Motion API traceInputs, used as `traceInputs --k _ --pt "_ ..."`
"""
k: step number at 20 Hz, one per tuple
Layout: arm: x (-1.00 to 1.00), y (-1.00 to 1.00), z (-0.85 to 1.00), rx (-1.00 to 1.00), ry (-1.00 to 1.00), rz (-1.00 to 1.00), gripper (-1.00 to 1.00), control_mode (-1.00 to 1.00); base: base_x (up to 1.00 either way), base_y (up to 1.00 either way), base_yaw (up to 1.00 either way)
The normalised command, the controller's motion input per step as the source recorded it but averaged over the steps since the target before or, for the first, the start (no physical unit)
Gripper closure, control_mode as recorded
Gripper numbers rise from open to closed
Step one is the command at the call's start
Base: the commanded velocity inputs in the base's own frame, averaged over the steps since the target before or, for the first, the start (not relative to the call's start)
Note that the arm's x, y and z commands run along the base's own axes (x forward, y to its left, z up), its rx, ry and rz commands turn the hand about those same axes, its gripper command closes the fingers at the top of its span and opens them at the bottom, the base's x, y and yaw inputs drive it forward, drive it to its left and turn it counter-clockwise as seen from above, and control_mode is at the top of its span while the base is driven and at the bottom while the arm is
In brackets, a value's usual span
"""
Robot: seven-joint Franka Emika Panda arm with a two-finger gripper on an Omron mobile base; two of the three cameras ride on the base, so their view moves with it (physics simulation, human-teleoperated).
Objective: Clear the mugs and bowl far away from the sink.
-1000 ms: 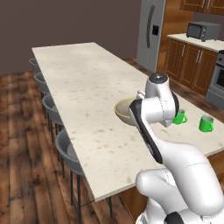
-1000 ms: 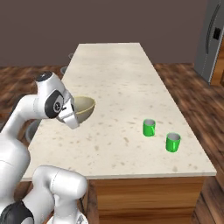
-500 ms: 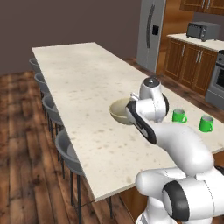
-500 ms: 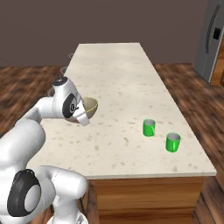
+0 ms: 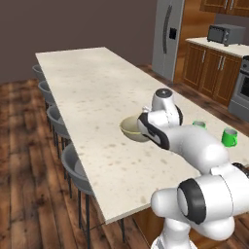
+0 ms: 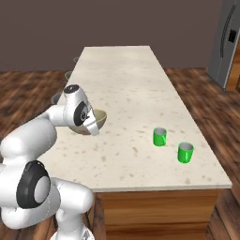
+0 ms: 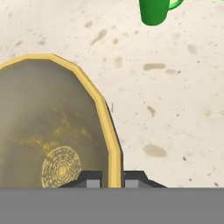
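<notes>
Right, the bowl [image 7: 52, 131] is the piece in play: its yellow rim runs straight down between the two finger tips in the hand view, so the gripper [image 7: 112, 178] is pinched narrow on that rim, one finger inside, one outside. From the base cameras the bowl [image 5: 132, 128] sits out over the middle of the counter [image 5: 92, 92], toward the stool side, tucked against the hand; whether it rides just above the stone or skims it, I cannot tell. The two mugs [image 6: 160, 137] [image 6: 185, 152] stand upright near each other by the counter's near right corner, well apart from the bowl, untouched.

No sink shows from here, so how far the bowl has got can only be guessed. This looks like the carrying leg of the bowl's step, grip made and set-down not yet done.

Next move, by my reckoning: pick a bare patch of counter, lower level so the narrow base lands flat, then part the fingers and lift clear of the rim without tipping it. Then the mugs, one at a time.
</notes>
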Motion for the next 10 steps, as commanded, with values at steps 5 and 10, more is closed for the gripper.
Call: traceInputs --k 5,10 --pt "0.19 0.0 -0.29 0.0 0.03 0.0 1.0 -1.0 0.0 0.0 0.0" --pt "0.14 0.0 -0.4 0.0 0.07 0.01 1.0 -1.0 0.0 0.0 0.0"
